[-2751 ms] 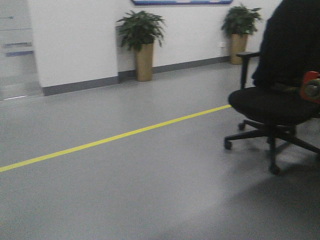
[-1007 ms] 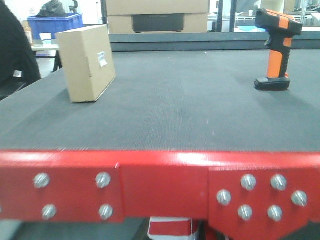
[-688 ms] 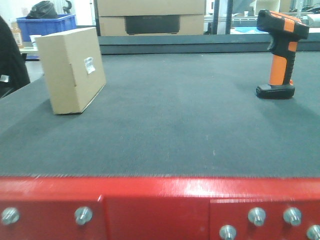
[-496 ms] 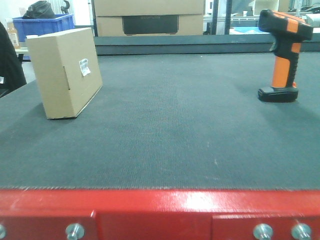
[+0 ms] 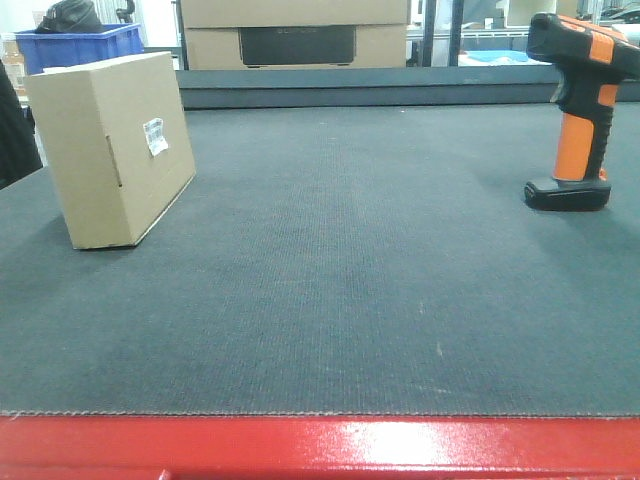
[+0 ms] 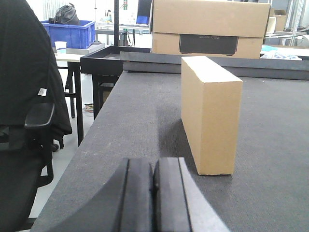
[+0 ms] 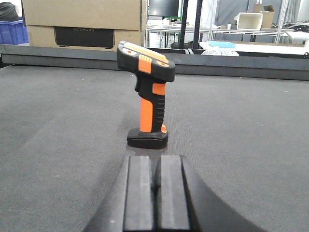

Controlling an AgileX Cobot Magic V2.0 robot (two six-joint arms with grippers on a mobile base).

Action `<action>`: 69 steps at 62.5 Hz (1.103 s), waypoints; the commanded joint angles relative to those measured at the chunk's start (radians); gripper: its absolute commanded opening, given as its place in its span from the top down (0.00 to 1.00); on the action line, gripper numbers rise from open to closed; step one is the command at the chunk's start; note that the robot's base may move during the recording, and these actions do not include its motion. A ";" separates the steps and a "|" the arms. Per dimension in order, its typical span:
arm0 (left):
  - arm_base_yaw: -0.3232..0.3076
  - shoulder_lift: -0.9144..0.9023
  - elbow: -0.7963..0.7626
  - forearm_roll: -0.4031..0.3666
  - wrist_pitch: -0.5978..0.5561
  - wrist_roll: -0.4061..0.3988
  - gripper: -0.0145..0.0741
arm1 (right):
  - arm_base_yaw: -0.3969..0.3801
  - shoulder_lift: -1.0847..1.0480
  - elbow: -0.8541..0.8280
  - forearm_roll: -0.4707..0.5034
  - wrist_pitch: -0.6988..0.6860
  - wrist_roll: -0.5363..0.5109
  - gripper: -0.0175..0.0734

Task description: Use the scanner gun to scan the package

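Box and scanner both untouched, my jaws pressed shut on nothing.

The box [image 5: 110, 150] stands on a narrow side at the left of the desk [image 5: 330, 300], its white sticker [image 5: 153, 136] on the face turned toward the middle. The scanner [image 5: 580, 110] stands upright on its base, well apart at the right. My left jaws sit just short of the box's plain end, and my right jaws face the scanner's handle, both pairs closed flat together. I judge the risk lies in the reach. If I go in with my right jaws closed I would shove the top-heavy scanner over. A nudge from my left could tip the box or swing the sticker away from the beam.
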 commanded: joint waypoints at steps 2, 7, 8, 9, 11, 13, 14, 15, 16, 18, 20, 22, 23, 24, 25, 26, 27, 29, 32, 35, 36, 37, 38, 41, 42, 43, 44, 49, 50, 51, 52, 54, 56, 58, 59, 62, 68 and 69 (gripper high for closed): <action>0.004 -0.004 -0.002 0.002 -0.019 -0.003 0.96 | -0.002 -0.003 0.000 -0.003 -0.024 -0.001 0.99; 0.004 -0.004 -0.002 0.002 -0.019 -0.003 0.96 | -0.002 -0.003 0.000 -0.003 -0.024 -0.001 0.99; 0.004 -0.004 -0.002 0.002 -0.019 -0.003 0.96 | -0.002 -0.003 0.000 -0.003 -0.024 -0.001 0.99; 0.004 -0.004 -0.002 0.002 -0.019 -0.003 0.96 | -0.002 -0.003 0.000 -0.003 -0.024 -0.001 0.99; 0.004 -0.004 -0.002 0.002 -0.019 -0.003 0.96 | -0.002 -0.003 0.000 -0.003 -0.024 -0.001 0.99; 0.004 -0.004 -0.002 0.002 -0.019 -0.003 0.96 | -0.002 -0.003 0.000 -0.003 -0.024 -0.001 0.99; 0.004 -0.004 -0.002 0.002 -0.019 -0.003 0.96 | -0.002 -0.003 0.000 -0.003 -0.024 -0.001 0.99; 0.004 -0.004 -0.002 0.002 -0.019 -0.003 0.96 | -0.002 -0.003 0.000 -0.003 -0.024 -0.001 0.99; 0.004 -0.004 -0.002 0.002 -0.019 -0.003 0.96 | -0.002 -0.003 0.000 -0.003 -0.024 -0.001 0.99; 0.004 -0.004 -0.002 0.002 -0.019 -0.003 0.96 | -0.002 -0.003 0.000 -0.003 -0.024 -0.001 0.99; 0.004 -0.004 -0.002 0.002 -0.019 -0.003 0.96 | -0.002 -0.003 0.000 -0.003 -0.024 -0.001 0.99; 0.004 -0.004 -0.002 0.002 -0.019 -0.003 0.96 | -0.002 -0.003 0.000 -0.003 -0.024 -0.001 0.99; 0.004 -0.004 -0.002 0.002 -0.019 -0.003 0.96 | -0.002 -0.003 0.000 -0.003 -0.024 -0.001 0.99; 0.004 -0.004 -0.002 0.002 -0.022 -0.003 0.96 | -0.002 -0.003 0.000 -0.003 -0.024 -0.001 0.99; 0.004 -0.004 -0.002 0.002 -0.025 -0.003 0.96 | -0.002 -0.003 0.000 -0.003 -0.024 -0.001 0.99; 0.004 -0.004 -0.002 0.002 -0.026 -0.003 0.96 | -0.002 -0.003 0.000 -0.003 -0.024 -0.001 0.99; 0.004 -0.004 -0.002 0.002 -0.031 -0.003 0.96 | -0.002 -0.003 0.000 -0.003 -0.024 -0.001 0.99; 0.004 -0.004 -0.002 0.002 -0.033 -0.003 0.96 | -0.002 -0.003 0.000 -0.003 -0.024 -0.001 0.99; 0.004 -0.004 -0.002 0.002 -0.033 -0.003 0.96 | -0.002 -0.003 0.000 -0.003 -0.024 -0.001 0.99; 0.004 -0.004 -0.002 0.002 -0.033 -0.003 0.96 | -0.002 -0.003 0.000 -0.003 -0.024 -0.001 0.99; 0.004 -0.004 -0.002 0.002 -0.033 -0.003 0.96 | -0.002 -0.003 0.000 -0.003 -0.024 -0.001 0.99; 0.004 -0.004 -0.002 0.006 -0.033 -0.003 0.96 | -0.002 -0.003 0.000 -0.003 -0.024 -0.001 0.99; 0.004 -0.004 -0.002 0.008 -0.033 -0.003 0.96 | -0.002 -0.003 0.000 -0.003 -0.024 -0.001 0.99; 0.004 -0.004 -0.002 0.036 -0.035 -0.003 0.96 | -0.002 -0.003 0.000 -0.003 -0.024 -0.001 0.99; 0.004 -0.004 -0.002 0.043 -0.037 -0.003 0.96 | -0.002 -0.003 0.000 -0.003 -0.024 -0.001 0.99; 0.004 -0.004 -0.002 0.048 -0.042 -0.003 0.96 | -0.002 -0.003 0.000 -0.003 -0.024 -0.001 0.99; 0.004 -0.004 -0.002 0.048 -0.052 -0.003 0.96 | -0.002 -0.003 0.000 -0.003 -0.024 -0.001 0.99; 0.004 -0.004 -0.002 0.048 -0.117 -0.003 0.96 | -0.002 -0.003 0.000 -0.003 -0.024 -0.001 0.99; 0.004 -0.004 -0.002 0.048 -0.128 -0.003 0.96 | -0.002 -0.003 0.000 -0.003 -0.024 -0.001 0.99; 0.004 -0.004 -0.002 0.048 -0.143 -0.003 0.96 | -0.002 -0.003 0.000 -0.003 -0.024 -0.001 0.99; 0.004 -0.004 -0.002 0.048 -0.154 -0.003 0.96 | -0.002 -0.003 0.000 -0.003 -0.024 -0.001 0.99; 0.004 -0.004 -0.002 0.046 -0.168 -0.003 0.96 | -0.002 -0.003 0.000 -0.003 -0.024 -0.001 0.99; 0.004 -0.004 -0.002 0.038 -0.159 -0.003 0.96 | -0.002 -0.003 0.000 -0.003 -0.024 -0.001 0.99; 0.004 -0.004 -0.002 0.008 -0.139 -0.003 0.96 | -0.002 -0.003 0.000 -0.003 -0.024 -0.001 0.99; 0.004 -0.004 -0.002 -0.005 -0.131 -0.003 0.96 | -0.002 -0.003 0.000 -0.003 -0.024 -0.001 0.99; 0.004 -0.004 -0.016 -0.030 -0.112 -0.003 0.96 | -0.002 -0.003 0.000 -0.003 -0.024 -0.001 0.99; 0.004 -0.004 -0.097 -0.038 -0.039 -0.003 0.96 | -0.002 -0.003 0.000 -0.003 -0.024 -0.001 0.99; 0.004 0.000 -0.119 -0.038 -0.012 -0.003 0.96 | -0.002 -0.003 0.000 -0.003 -0.024 -0.001 0.99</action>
